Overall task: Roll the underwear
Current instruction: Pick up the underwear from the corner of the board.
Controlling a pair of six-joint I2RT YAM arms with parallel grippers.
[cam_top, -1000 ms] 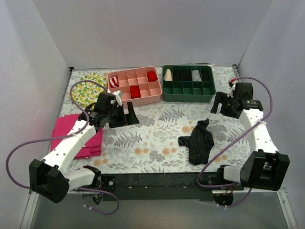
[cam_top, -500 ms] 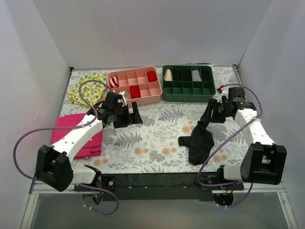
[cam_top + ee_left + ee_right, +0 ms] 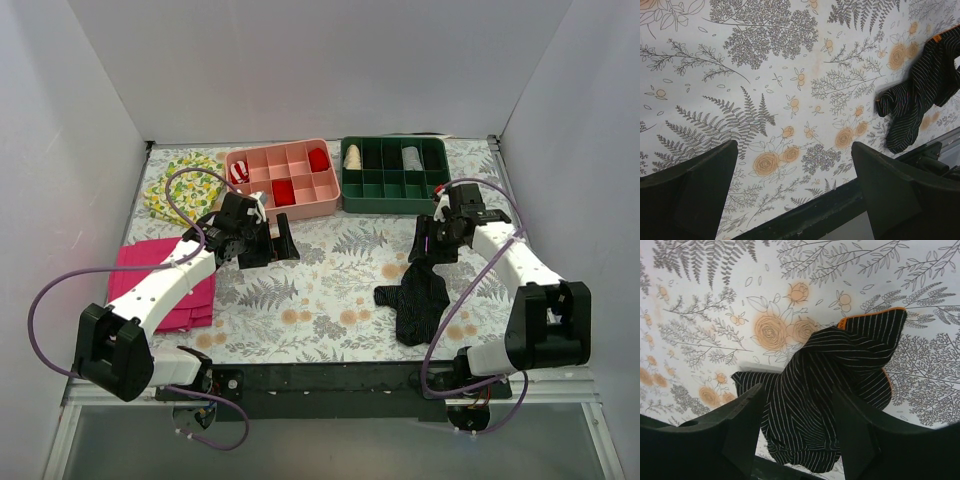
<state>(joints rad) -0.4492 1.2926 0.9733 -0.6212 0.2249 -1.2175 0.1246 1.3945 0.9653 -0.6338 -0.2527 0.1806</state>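
The underwear (image 3: 415,297) lies loose and crumpled on the fern-printed tablecloth (image 3: 330,280), on the near side of the green tray (image 3: 394,207) and below its right end, well apart from it. It is black with thin pale stripes and an orange edge (the right wrist view shows this best), and no part of it is rolled. The right gripper (image 3: 428,245) hangs between the green tray and the underwear, over the garment's far tip. Its fingers (image 3: 735,430) are spread apart with the cloth showing between them and nothing clamped; whether they touch the fabric cannot be told. The left gripper (image 3: 272,243) sits to the near left of the green tray, jaws spread wide and empty over bare tablecloth, with the underwear off toward the green tray's side. A pink tray (image 3: 290,212) stands just left of the green tray; farther left lie a lemon-print cloth (image 3: 180,185) and a magenta cloth (image 3: 195,300).
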